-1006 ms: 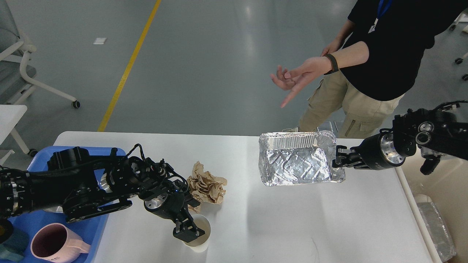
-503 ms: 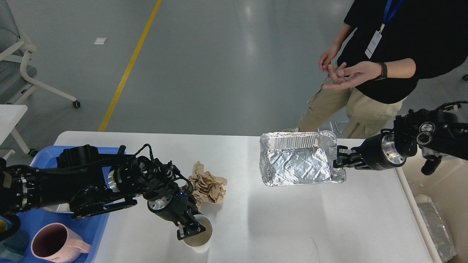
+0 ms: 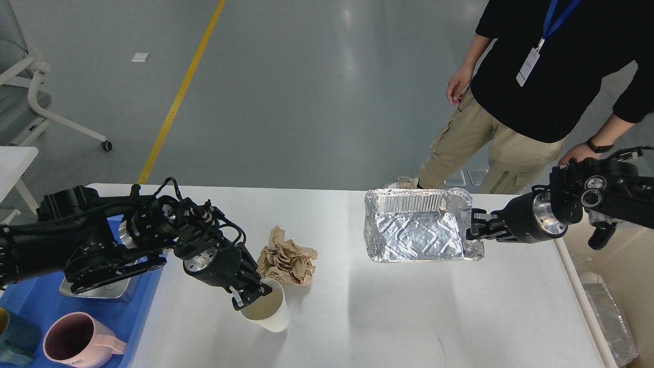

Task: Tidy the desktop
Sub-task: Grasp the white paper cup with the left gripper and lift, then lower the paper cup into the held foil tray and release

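Observation:
The white desktop (image 3: 388, 312) fills the lower middle of the head view. My left gripper (image 3: 249, 296) is shut on the rim of a white paper cup (image 3: 266, 313) and holds it tilted just above the desktop. A crumpled brown paper (image 3: 287, 259) lies right behind the cup. My right gripper (image 3: 473, 231) is shut on the right rim of an empty foil container (image 3: 416, 230) and holds it tipped up toward me over the desktop's far right part.
A blue tray (image 3: 30, 301) at the left holds a pink mug (image 3: 71, 345), a teal cup (image 3: 15, 340) and a metal dish (image 3: 99, 289). A cream bin (image 3: 621, 286) with a foil container inside stands right of the desktop. A person (image 3: 531, 87) stands behind its far right edge.
My left gripper closed on the cup's rim, lifted and tilted it, and drew back left. The person lowered the raised hand. The foil container barely moved.

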Available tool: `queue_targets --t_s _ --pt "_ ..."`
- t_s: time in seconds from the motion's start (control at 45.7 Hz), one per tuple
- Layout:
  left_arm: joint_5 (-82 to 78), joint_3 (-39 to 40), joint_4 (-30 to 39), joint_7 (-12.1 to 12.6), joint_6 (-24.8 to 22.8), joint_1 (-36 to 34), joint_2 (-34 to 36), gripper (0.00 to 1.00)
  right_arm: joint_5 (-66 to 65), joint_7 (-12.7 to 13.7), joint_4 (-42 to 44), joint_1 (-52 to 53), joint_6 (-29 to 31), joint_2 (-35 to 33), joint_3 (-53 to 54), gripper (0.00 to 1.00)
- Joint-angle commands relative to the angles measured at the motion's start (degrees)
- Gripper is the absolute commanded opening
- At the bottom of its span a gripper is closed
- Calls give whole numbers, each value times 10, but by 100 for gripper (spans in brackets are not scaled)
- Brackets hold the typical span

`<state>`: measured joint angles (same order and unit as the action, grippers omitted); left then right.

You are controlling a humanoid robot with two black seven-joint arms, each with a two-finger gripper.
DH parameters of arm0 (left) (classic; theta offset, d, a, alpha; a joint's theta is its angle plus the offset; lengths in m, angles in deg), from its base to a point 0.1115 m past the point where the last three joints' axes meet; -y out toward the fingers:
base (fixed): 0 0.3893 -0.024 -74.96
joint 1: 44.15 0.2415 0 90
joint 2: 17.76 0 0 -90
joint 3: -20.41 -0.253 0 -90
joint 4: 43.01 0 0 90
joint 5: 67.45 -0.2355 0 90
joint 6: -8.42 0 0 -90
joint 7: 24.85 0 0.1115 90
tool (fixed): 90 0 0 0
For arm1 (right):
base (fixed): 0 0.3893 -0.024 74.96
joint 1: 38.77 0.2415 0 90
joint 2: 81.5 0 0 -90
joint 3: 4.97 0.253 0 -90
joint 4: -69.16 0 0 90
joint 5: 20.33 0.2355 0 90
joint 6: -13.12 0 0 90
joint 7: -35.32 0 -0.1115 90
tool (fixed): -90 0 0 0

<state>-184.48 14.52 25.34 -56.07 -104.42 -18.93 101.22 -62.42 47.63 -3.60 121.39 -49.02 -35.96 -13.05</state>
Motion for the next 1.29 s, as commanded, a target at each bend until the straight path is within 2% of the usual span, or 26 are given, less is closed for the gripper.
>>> queue_targets --t_s 0.0,0.24,0.547,0.721,1.006,1.268 --pt "34 60 1 -3 -2 0 21 2 2 0 -3 -1 1 0 1 0" --pt "95 122 1 -3 -5 -34 31 2 2 0 -6 -1 4 2 0 0" --pt "191 128 -7 1 -14 -116 8 3 2 0 -12 -1 11 2 0 0" --pt "201 128 -13 3 -14 -134 -13 3 2 0 -16 0 11 1 0 0" --pt "199 127 -72 4 -18 -147 -74 3 2 -1 -23 0 11 -1 2 0" --pt "196 118 -174 5 -15 -147 -194 4 2 -1 -35 9 11 -2 3 0"
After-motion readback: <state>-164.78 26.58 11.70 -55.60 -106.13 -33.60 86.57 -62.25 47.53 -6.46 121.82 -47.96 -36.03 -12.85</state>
